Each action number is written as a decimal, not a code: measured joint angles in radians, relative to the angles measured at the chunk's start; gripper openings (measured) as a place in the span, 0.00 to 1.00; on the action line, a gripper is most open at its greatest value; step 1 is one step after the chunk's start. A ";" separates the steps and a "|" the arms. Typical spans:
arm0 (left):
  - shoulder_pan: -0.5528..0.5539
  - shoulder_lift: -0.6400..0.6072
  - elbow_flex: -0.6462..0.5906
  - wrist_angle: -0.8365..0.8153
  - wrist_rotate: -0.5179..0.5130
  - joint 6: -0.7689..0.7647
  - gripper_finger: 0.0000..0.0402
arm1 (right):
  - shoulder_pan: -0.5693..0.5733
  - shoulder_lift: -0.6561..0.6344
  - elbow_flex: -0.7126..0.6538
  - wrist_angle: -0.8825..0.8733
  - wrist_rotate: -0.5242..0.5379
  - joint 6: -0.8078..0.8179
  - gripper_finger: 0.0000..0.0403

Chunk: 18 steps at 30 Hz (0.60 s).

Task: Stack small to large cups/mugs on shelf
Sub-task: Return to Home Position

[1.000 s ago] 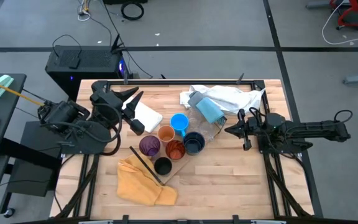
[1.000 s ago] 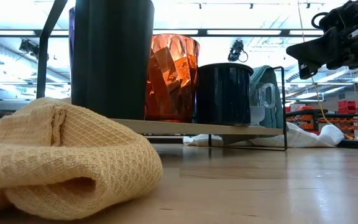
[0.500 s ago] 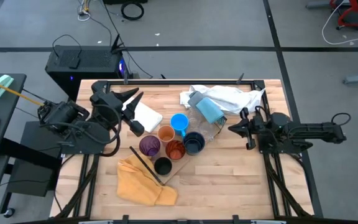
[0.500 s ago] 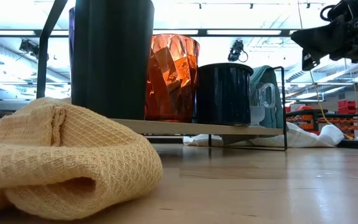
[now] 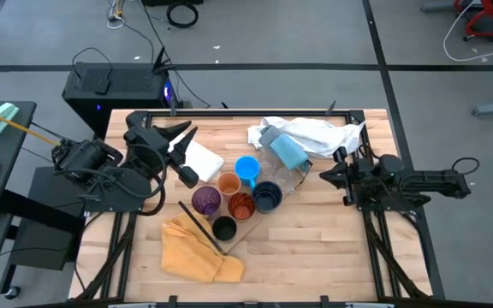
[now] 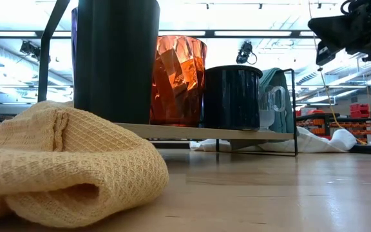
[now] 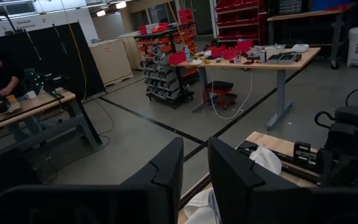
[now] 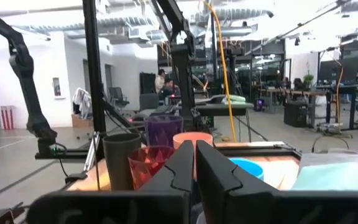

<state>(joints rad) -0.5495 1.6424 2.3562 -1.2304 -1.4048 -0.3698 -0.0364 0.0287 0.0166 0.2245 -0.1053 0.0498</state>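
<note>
The right gripper (image 5: 322, 177) hangs at the right of the high view, level with the middle of the table, its fingers pressed together on nothing and pointing toward the picture's left. The cups stand to the left of it, apart from it, in the centre of the table. They sit on the shelf (image 6: 237, 135), a pale wooden board raised on a thin black frame.

In the high view the shelf's long axis runs diagonally from lower left to upper right. The cups form two rows along that line, all upright with their mouths up. In the lower row, the black cup (image 5: 223, 228) is farthest from the gripper, then the red-orange tumbler (image 5: 241, 206), then the dark blue mug (image 5: 267, 196) nearest it. In the upper row come the purple cup (image 5: 205, 200), the small orange cup (image 5: 228, 183) and the bright blue mug (image 5: 246, 168).

A yellow cloth (image 5: 197, 248) lies at the shelf's lower-left end.

The left gripper (image 5: 188, 131) waits at the upper left of the table, its fingers apart and empty.
</note>
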 joint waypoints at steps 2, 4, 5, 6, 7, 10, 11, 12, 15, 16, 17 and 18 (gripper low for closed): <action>0.000 0.000 0.000 0.000 0.000 0.000 0.20 | 0.000 -0.008 0.000 0.002 0.000 0.000 0.06; 0.000 0.000 0.000 0.000 0.000 0.000 0.20 | 0.000 -0.012 0.000 -0.001 0.000 0.000 0.06; 0.000 0.000 0.000 0.000 0.000 0.000 0.20 | 0.000 -0.014 0.000 0.001 0.000 0.000 0.06; 0.000 0.000 0.000 0.000 0.000 0.000 0.21 | 0.000 -0.017 0.000 0.000 0.000 0.000 0.06; 0.000 0.000 0.000 0.000 0.000 0.000 0.21 | 0.000 -0.019 0.000 0.000 0.000 0.000 0.06; 0.000 0.000 0.000 0.000 0.000 0.000 0.22 | 0.000 -0.024 0.000 0.002 0.000 0.000 0.06; 0.000 0.000 0.000 0.001 0.000 0.000 0.22 | 0.000 -0.022 0.000 0.001 0.000 0.000 0.06; 0.000 0.000 0.000 0.001 0.000 -0.001 0.21 | 0.000 -0.020 0.000 0.001 0.000 0.000 0.06; 0.000 0.000 0.000 0.003 0.000 -0.001 0.20 | 0.000 -0.017 0.000 -0.001 0.000 0.000 0.06; 0.000 0.000 0.000 0.006 0.000 -0.001 0.20 | 0.000 -0.017 0.000 -0.001 0.000 0.000 0.06; 0.000 0.000 0.000 0.009 0.000 -0.001 0.20 | 0.000 -0.017 0.000 0.000 0.000 0.000 0.06; 0.000 0.000 0.000 0.010 0.000 -0.001 0.20 | 0.000 -0.017 0.000 0.000 0.000 0.000 0.06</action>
<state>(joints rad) -0.5495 1.6421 2.3558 -1.2209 -1.4048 -0.3706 -0.0364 0.0120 0.0162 0.2241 -0.1053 0.0498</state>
